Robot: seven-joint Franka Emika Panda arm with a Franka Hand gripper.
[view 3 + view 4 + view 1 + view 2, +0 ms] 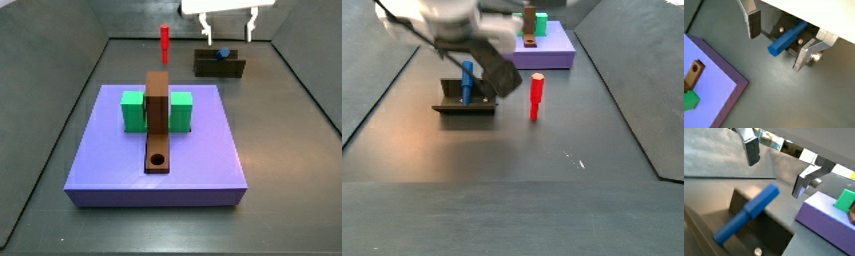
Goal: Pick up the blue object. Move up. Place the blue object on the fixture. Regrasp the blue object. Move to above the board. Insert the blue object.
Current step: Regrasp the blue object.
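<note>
At the top of a side view, the gripper [227, 38] hangs with fingers apart above the blue peg [222, 52], which stands in the fixture [219, 66]

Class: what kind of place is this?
Likely a robot assembly cell: a walled grey floor, the fixture holding the blue object, the board nearby, and the hand open above the fixture.

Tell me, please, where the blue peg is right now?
The blue peg stands in the slot of the fixture, left of the red stick in a side view. The open gripper hangs above it, fingers apart.
</note>
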